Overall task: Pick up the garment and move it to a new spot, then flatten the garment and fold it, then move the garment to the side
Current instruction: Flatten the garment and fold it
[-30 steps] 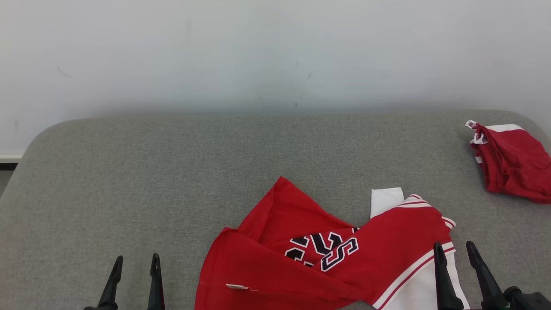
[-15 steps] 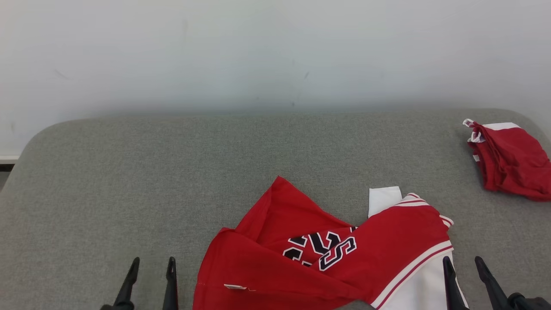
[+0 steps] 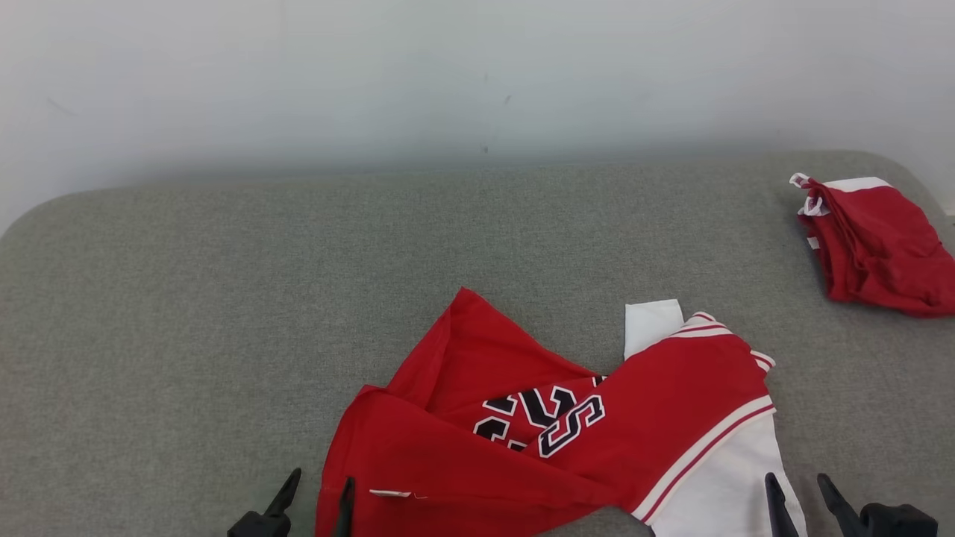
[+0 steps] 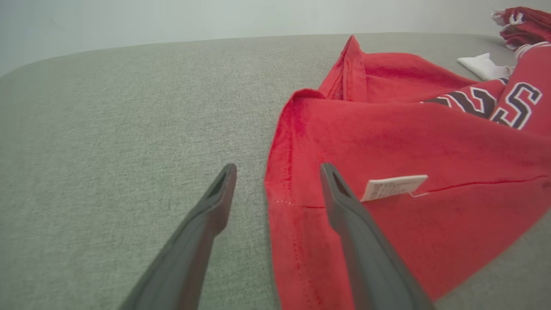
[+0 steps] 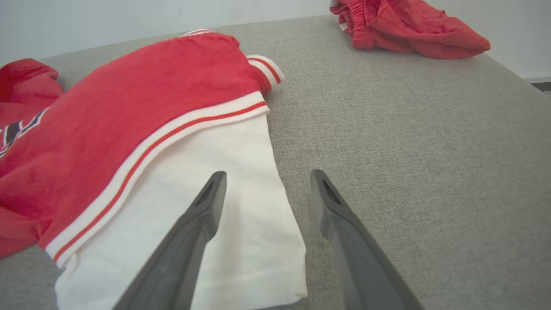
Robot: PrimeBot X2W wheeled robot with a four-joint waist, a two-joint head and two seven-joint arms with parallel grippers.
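A: Where's the garment (image 3: 552, 440)?
B: Crumpled at lower centre of the head view, on the grey worktop (image 3: 186, 298)
A: Jaws?
B: Left gripper (image 3: 322, 477) and right gripper (image 3: 795, 477): both apart, holding nothing

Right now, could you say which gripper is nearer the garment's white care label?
Left. The left gripper straddles the garment's edge beside the care label; the right gripper is at its far white panel.

Garment (image 3: 664, 403): red body, white sleeves, white bands with 1 red stripe, black letters outlined in white, white label (image 3: 389, 493). Far-right cloth (image 3: 880, 246): red, white trim. Table (image 3: 224, 298): grey weave. Wall (image 3: 373, 74): off-white.
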